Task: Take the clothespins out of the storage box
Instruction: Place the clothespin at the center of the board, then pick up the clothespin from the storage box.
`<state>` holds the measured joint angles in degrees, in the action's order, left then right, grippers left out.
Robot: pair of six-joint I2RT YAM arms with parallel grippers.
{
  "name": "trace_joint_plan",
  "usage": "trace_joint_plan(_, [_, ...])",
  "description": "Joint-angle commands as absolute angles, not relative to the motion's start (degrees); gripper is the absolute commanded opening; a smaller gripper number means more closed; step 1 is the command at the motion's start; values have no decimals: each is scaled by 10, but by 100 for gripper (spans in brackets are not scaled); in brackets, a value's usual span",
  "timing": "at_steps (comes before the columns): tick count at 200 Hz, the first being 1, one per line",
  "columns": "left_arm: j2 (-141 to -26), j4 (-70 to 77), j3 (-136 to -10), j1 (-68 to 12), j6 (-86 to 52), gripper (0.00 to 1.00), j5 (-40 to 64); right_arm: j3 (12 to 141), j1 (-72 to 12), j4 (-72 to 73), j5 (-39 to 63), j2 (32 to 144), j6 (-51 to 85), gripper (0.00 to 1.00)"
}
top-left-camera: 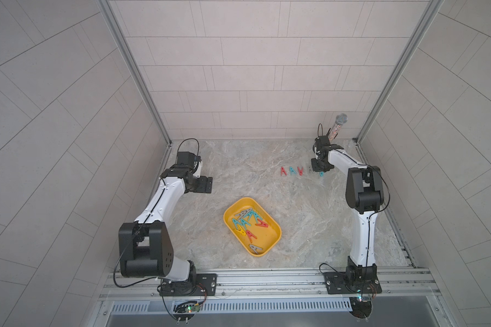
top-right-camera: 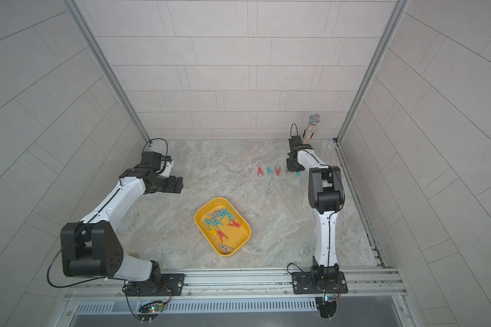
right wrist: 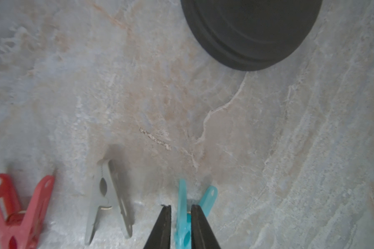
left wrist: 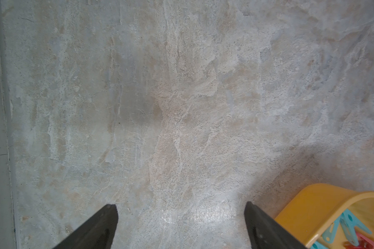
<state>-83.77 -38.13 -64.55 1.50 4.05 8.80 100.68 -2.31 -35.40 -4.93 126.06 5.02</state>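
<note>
**Top views.** The storage box (top-left-camera: 268, 240) (top-right-camera: 238, 239) lies at an angle near the middle of the table (top-left-camera: 253, 158), with open stone on every side of it. A loose pile of clothespins (top-left-camera: 247, 219) (top-right-camera: 220, 219) in teal, grey, red and yellow rests inside it. A row of pegs (top-left-camera: 292, 170) (top-right-camera: 269, 170) lies on the table toward the far right, well apart from the box. The right gripper (top-left-camera: 319, 170) (top-right-camera: 294, 168) stands over the right end of that row. A glittered microphone (top-left-camera: 336, 127) stands upright near the far right corner, behind this gripper. The left gripper (top-left-camera: 207, 185) (top-right-camera: 177, 184) hangs over bare table, to the left of the box and farther back.

**Left wrist view.** The left gripper (left wrist: 181, 226) is spread wide and holds nothing. One rounded corner of the storage box (left wrist: 311, 200) shows just beside one of its fingers. The table's edge runs along one side.

**Right wrist view.** The right gripper (right wrist: 180, 207) has its jaws narrowly parted on either side of a teal clothespin (right wrist: 183, 232) that lies between them. It cannot be told whether they pinch it. A grey clothespin (right wrist: 108, 198) lies just beside it, and a red clothespin (right wrist: 20, 207) lies farther along. A dark round base (right wrist: 251, 32) stands ahead, with bare table between it and the pegs.
</note>
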Motion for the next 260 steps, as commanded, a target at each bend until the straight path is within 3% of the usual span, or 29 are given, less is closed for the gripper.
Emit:
trace_joint_plan(1, [-828,-391,-646,19,42,100,89,996,-32,-365,-44,1209,70,21])
trace_joint_plan(123, [-827,-389,-644,19,46,100,89,824,-116,-355,52,1011,169,19])
trace_joint_plan(260, [-835,-388,-644,20,46,100,81,686,-389,-348,79,837,109,19])
